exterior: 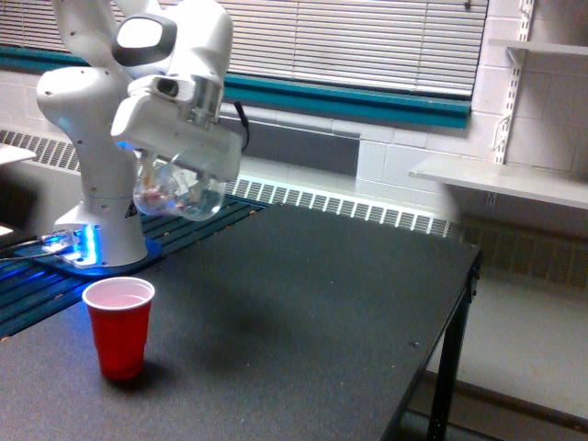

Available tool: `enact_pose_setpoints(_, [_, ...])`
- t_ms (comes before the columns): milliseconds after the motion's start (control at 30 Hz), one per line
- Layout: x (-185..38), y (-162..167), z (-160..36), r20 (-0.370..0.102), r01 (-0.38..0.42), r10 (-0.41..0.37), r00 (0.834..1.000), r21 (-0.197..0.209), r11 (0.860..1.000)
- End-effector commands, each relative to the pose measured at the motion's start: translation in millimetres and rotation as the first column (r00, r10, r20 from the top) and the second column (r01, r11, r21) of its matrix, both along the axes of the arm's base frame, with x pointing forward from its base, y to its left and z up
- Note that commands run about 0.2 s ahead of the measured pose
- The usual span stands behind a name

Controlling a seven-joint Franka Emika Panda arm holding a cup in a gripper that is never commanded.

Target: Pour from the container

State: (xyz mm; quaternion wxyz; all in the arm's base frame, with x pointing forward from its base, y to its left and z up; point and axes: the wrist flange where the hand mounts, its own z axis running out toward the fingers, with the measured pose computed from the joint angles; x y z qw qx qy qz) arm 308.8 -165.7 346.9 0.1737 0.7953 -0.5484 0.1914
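The container (175, 194), a clear plastic tumbler with pinkish pieces showing through its wall, hangs tilted well over on its side in the air, at the exterior view's left. My gripper (170, 179) is shut on it from above; the white hand hides the fingers. Below and a little to the left stands a red party cup (119, 326) upright on the black table (303, 312), with a pale pinkish lining inside. The container's lower end sits roughly a cup height above the red cup's rim. I see nothing falling between them.
My arm's white base (96, 216) stands behind the red cup on a blue-lit mount. Dark slats (197, 216) run along the back left. The table's right edge (459, 303) drops to the floor. A shelf (501, 179) juts from the wall at right.
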Motion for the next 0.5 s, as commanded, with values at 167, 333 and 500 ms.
enact_pose_setpoints(167, [-26,-7,-14.7,-0.041,0.123,-0.123,0.992,0.009,0.992])
enact_pose_setpoints(333, [-38,-10,-23.7,-0.058,0.163,-0.161,0.985,0.021,0.986])
enact_pose_setpoints(500, [-48,-12,-30.7,-0.087,0.194,-0.192,0.978,0.019,0.981])
